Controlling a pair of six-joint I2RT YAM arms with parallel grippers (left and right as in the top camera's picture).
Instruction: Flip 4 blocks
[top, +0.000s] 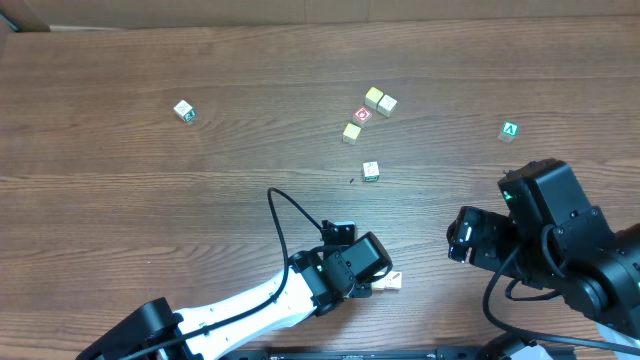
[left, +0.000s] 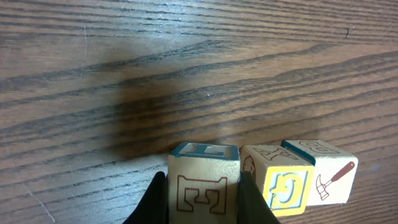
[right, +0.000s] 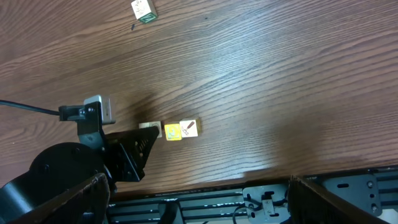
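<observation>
Fingers of the left arm (left: 155, 199) are clamped on the sides of a pale wooden block with a red E (left: 204, 186), at the end of a short row near the front edge of the table (left: 186, 62). Just beside it, past one finger, stands a block with a yellow face (left: 283, 190), and against that one a block with a hammer picture (left: 329, 179).

Fingers of the right arm (right: 348, 202) stand wide apart with nothing between them, above bare wood off to the right.

Farther back lie the loose blocks: a pale pair (top: 374, 96) touching each other, a pale yellow cube (top: 352, 132) near them, a white cube with green marks (top: 371, 171) alone toward the middle, and another white cube (top: 183, 110) well apart on the left. A red-ringed cube (top: 362, 115) sits between the pair and the yellow one — a green cube with a white A (top: 510, 130) lies apart on the right.
</observation>
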